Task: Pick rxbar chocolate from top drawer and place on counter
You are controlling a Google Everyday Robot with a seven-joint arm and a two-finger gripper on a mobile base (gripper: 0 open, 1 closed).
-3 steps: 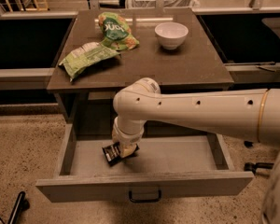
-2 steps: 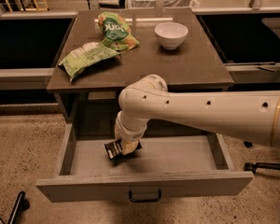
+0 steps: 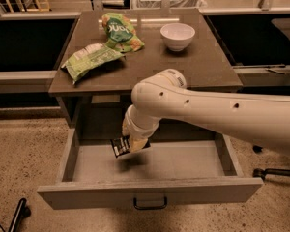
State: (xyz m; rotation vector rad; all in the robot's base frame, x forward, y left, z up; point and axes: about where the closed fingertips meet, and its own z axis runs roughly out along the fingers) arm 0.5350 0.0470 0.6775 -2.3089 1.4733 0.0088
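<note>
The top drawer (image 3: 150,191) stands pulled open below the counter (image 3: 203,64), its grey front with a dark loop handle (image 3: 150,204) nearest me. My gripper (image 3: 131,147) hangs inside the drawer opening at the end of the white arm (image 3: 198,105), shut on the rxbar chocolate (image 3: 119,146), a small black-wrapped bar with pale lettering. The bar is lifted clear of the drawer floor, tilted, sticking out to the left of the gripper. Its shadow lies on the drawer floor below.
On the counter lie two crinkled green snack bags (image 3: 92,59) (image 3: 121,32) at left and a white bowl (image 3: 177,35) at back right. A pale ledge (image 3: 21,76) runs at left and right of the cabinet. A dark object (image 3: 17,215) lies on the floor at bottom left.
The gripper has risen with the rxbar chocolate, lifting it off the drawer floor; the arm has swung slightly up and right.
</note>
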